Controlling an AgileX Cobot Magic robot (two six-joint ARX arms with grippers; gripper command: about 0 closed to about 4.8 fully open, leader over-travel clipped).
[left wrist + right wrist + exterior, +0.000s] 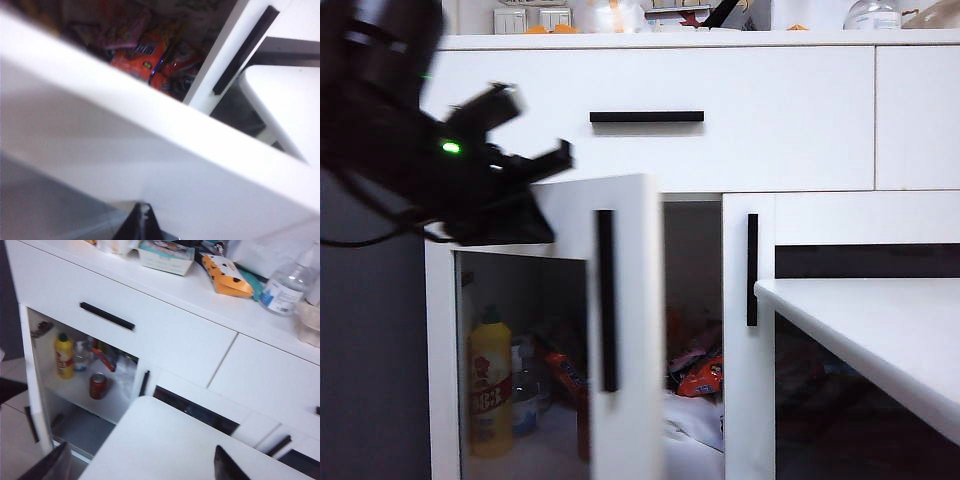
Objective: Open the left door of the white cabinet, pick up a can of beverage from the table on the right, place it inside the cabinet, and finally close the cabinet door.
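Observation:
The white cabinet [770,120] has its left door [632,240] standing partly open, its black bar handle [607,300] facing the exterior camera. My left gripper [552,160] is shut and empty, blurred, just above the door's top corner. In the left wrist view its shut fingertips [142,220] are close against the door's white frame [125,150]. The red can of beverage [98,386] stands upright on the shelf inside the cabinet [165,340]. My right gripper [139,467] hangs open and empty over the table [165,440].
A yellow bottle [490,385] and snack packets [150,50] share the shelf with the can. The right door [738,300] is closed, with the table's edge [880,330] just in front. Boxes and a sanitiser bottle [282,287] sit on the cabinet top.

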